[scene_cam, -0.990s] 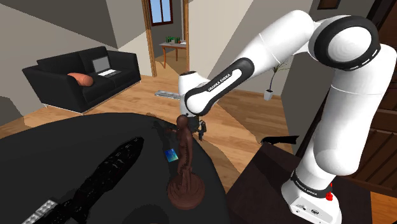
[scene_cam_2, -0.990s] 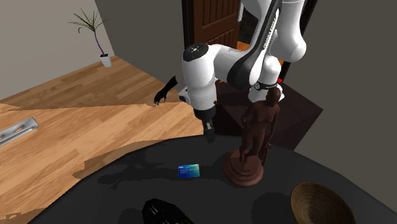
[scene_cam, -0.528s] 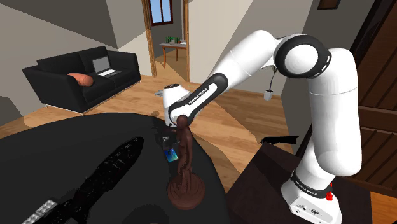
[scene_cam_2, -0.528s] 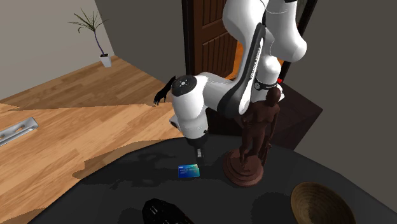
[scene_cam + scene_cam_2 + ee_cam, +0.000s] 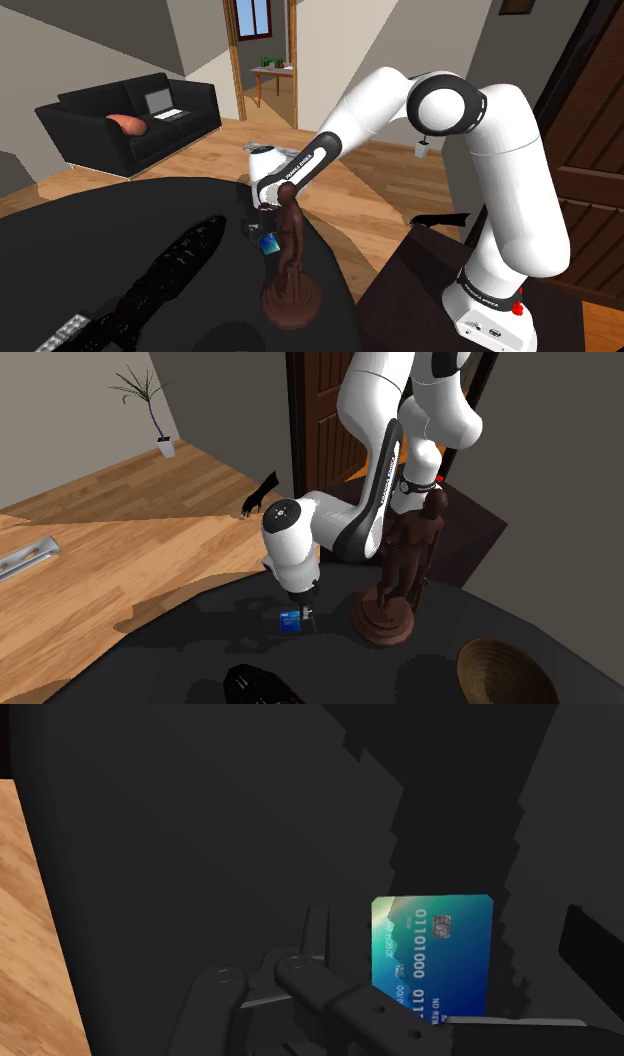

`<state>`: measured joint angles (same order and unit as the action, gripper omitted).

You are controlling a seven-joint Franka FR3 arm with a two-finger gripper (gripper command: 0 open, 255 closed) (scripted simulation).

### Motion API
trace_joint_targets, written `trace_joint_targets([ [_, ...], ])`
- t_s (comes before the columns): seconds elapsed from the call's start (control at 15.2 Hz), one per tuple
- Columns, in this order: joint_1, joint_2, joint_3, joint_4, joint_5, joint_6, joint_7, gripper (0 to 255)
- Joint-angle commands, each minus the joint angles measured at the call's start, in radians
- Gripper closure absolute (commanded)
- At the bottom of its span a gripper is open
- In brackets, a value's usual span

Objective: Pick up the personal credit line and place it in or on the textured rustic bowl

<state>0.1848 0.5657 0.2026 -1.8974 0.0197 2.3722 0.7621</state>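
Note:
The credit card (image 5: pixel 433 960), blue-green with white digits, lies flat on the black round table (image 5: pixel 200 642) near its edge. My gripper (image 5: pixel 305 613) hangs low right over the card (image 5: pixel 291 620) and is open. In the wrist view its black fingers (image 5: pixel 300 974) stand apart on either side of the card, not touching it. In the shoulder view the gripper (image 5: pixel 254 228) is just beside the card (image 5: pixel 268 243), behind the statue's head. The brown textured bowl (image 5: pixel 505 674) sits on the table at the second exterior view's lower right, well away from the card.
A tall brown figure statue (image 5: pixel 405 567) on a round base stands close beside the card, between it and the bowl. A long black object (image 5: pixel 170 270) lies across the table. Wooden floor (image 5: pixel 120 542) lies beyond the table's edge. A black sofa (image 5: pixel 135 120) stands far back.
The arm has folded down and brought the gripper from above the table's edge onto the card. The card, statue and bowl have not moved.

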Motion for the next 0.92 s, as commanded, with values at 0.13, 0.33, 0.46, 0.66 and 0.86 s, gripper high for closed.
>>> trace_joint_targets([
  [0.13,0.01,0.03,-0.002,-0.002,-0.005,0.03,0.006,0],
  [0.33,0.01,0.03,-0.002,-0.002,-0.005,0.03,0.006,0],
  [0.46,0.01,0.03,-0.002,-0.002,-0.005,0.03,0.006,0],
  [0.66,0.01,0.03,-0.002,-0.002,-0.005,0.029,0.006,255],
  [0.86,0.01,0.033,-0.002,0.001,-0.005,0.03,0.006,255],
])
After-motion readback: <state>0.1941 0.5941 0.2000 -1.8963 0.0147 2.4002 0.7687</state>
